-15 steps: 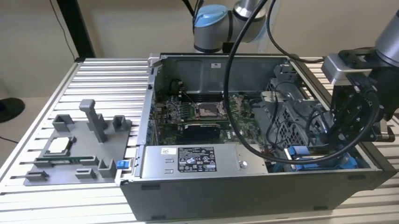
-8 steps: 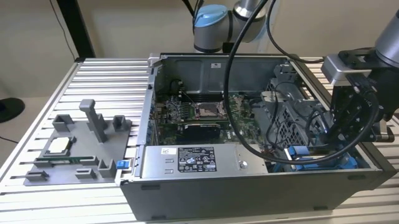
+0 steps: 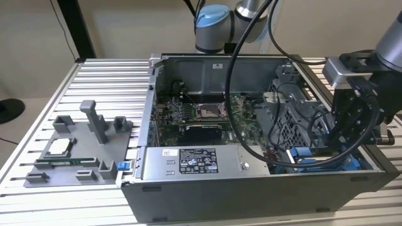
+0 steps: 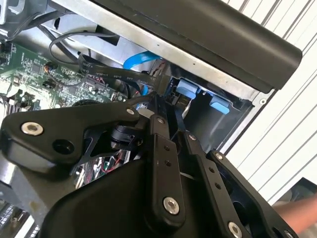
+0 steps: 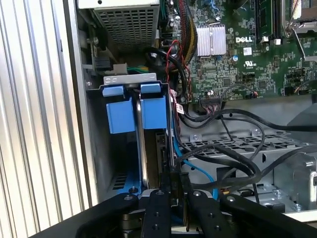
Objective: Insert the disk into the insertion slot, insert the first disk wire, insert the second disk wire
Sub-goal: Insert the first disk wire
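The ribbed silver aluminium tabletop (image 3: 103,82) carries an open grey metal computer case (image 3: 251,200) across the centre and right of the exterior view. A flat grey plastic fixture plate (image 3: 94,155) with upright posts lies at lower left, just beside the case.

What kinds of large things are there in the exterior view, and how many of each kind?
open grey computer case: 1
grey power supply box with sticker: 1
grey fixture tray: 1
robot arm: 1
Total: 4
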Controlling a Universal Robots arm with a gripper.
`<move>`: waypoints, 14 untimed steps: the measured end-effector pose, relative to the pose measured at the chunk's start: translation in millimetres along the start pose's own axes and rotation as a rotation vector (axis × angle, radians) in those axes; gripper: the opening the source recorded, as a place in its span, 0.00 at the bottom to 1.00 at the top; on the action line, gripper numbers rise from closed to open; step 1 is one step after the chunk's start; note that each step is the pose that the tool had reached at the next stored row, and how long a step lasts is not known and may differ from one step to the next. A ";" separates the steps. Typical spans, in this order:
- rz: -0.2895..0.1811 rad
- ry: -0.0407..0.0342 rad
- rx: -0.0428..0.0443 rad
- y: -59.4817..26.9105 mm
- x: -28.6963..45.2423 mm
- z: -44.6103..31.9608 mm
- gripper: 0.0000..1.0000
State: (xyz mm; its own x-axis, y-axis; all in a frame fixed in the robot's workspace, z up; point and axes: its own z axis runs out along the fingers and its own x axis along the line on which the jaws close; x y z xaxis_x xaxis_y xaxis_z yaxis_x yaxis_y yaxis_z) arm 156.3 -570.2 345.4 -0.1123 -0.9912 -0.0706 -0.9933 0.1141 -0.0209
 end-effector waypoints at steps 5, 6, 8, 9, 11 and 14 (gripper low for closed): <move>0.000 -0.0025 -0.0011 -4.7 1.1 0.7 0.00; 0.000 -0.0027 -0.0019 -5.5 2.5 0.8 0.00; 0.000 -0.0034 -0.0024 -5.9 5.7 0.9 0.00; 0.000 -0.0041 -0.0026 -5.9 7.0 0.9 0.00; 0.000 -0.0053 -0.0027 -4.7 7.9 0.7 0.00; 0.000 -0.0068 -0.0029 -0.8 8.5 0.6 0.00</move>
State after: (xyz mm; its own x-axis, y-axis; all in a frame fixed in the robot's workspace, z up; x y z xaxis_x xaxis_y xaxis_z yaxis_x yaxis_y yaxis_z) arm 156.1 -578.7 344.2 -0.1118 -0.9907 -0.0774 -0.9934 0.1135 -0.0180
